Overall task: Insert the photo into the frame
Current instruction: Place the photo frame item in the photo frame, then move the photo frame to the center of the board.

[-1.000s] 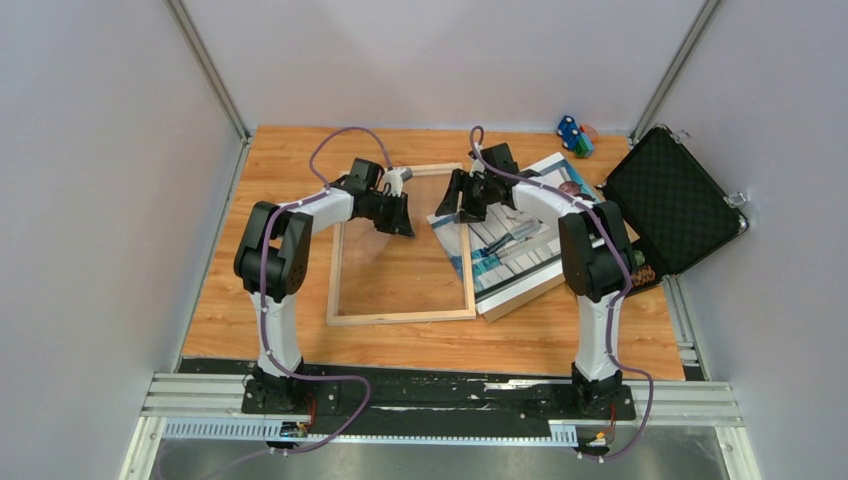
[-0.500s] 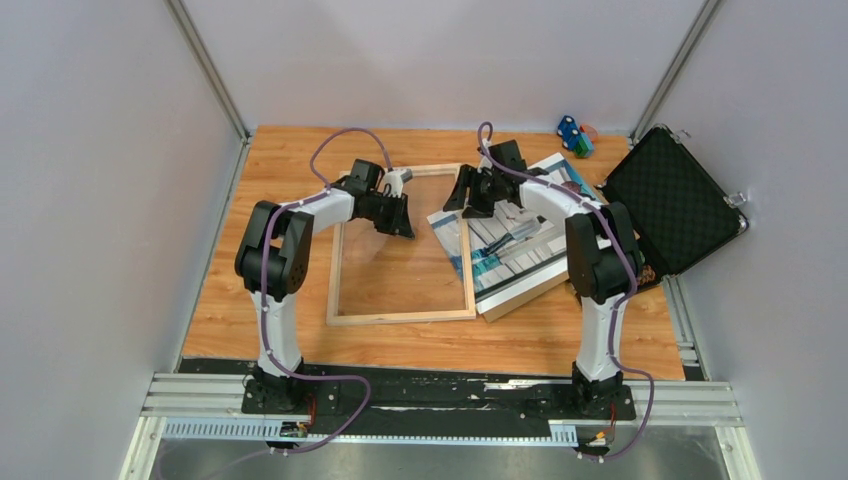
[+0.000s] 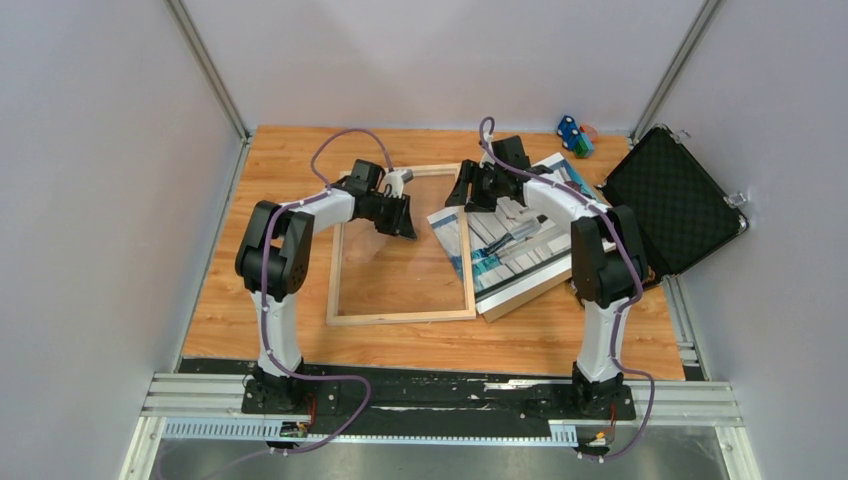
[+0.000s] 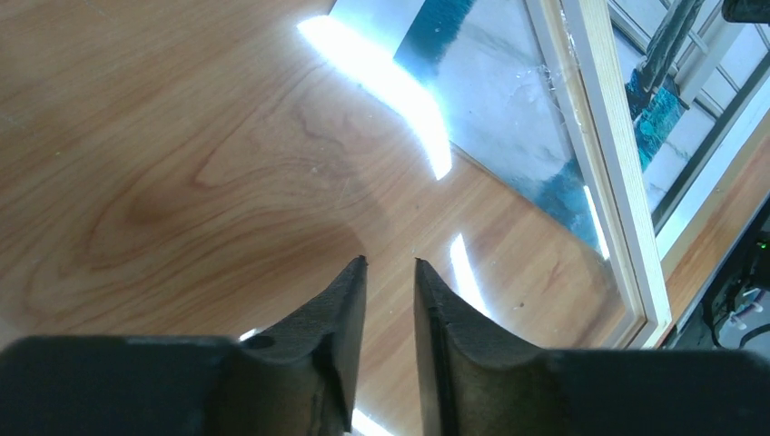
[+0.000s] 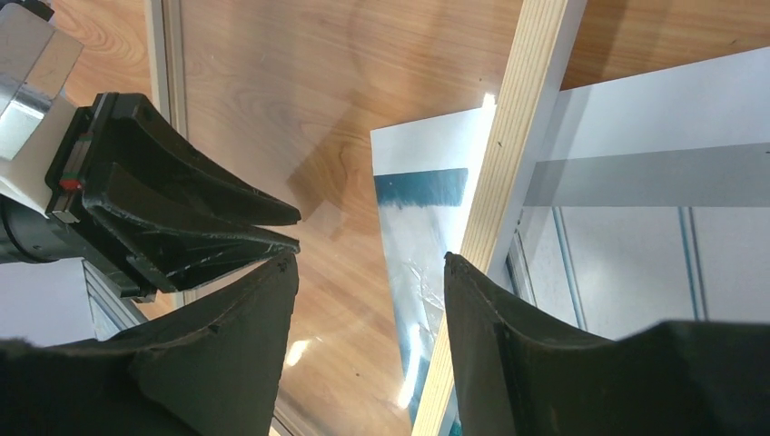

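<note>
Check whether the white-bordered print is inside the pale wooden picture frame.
Not in. The print lies mostly to the right of the frame; only its left strip sits under the frame's right rail.

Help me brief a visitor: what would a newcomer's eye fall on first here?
The pale wooden frame lying flat mid-table draws the eye first, with the photo askew at its right, one corner tucked under the frame's edge. The left gripper and right gripper hang open near the frame's far end. An open black case sits at the far right.
</note>
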`<action>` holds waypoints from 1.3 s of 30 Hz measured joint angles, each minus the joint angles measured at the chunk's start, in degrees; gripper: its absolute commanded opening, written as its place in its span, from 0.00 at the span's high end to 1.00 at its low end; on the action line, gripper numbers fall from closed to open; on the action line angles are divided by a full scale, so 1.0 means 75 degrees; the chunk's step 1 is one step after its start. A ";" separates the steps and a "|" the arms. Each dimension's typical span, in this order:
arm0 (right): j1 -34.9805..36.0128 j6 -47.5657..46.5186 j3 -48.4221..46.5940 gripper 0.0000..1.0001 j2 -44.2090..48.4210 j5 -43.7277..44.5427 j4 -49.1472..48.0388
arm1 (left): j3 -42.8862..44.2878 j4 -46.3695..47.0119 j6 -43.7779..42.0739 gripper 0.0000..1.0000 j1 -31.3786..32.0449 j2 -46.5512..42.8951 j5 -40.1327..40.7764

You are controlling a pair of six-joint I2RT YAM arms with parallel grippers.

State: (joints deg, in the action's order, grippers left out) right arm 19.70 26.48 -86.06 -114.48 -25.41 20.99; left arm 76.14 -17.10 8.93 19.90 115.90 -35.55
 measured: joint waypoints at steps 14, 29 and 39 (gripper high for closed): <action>0.0003 -0.1035 0.0493 0.45 0.0694 0.0469 -0.0181 | 0.0230 -0.0350 -0.0128 0.04 0.0032 -0.0271 0.0207; 0.0041 -0.1536 0.1341 0.51 0.0737 0.0472 -0.0259 | 0.0152 -0.1349 -0.1370 0.00 -0.0093 -0.1929 0.1775; 0.0431 -0.1545 0.1498 0.52 0.0510 0.0289 -0.0280 | -0.0507 -0.1874 -0.1792 0.00 -0.1501 -0.2515 0.2853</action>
State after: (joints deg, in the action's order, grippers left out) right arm 22.94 14.90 -74.83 -110.65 -23.24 18.90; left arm 72.34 -31.16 -4.51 8.64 97.03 -14.15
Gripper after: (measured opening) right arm 0.483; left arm 0.997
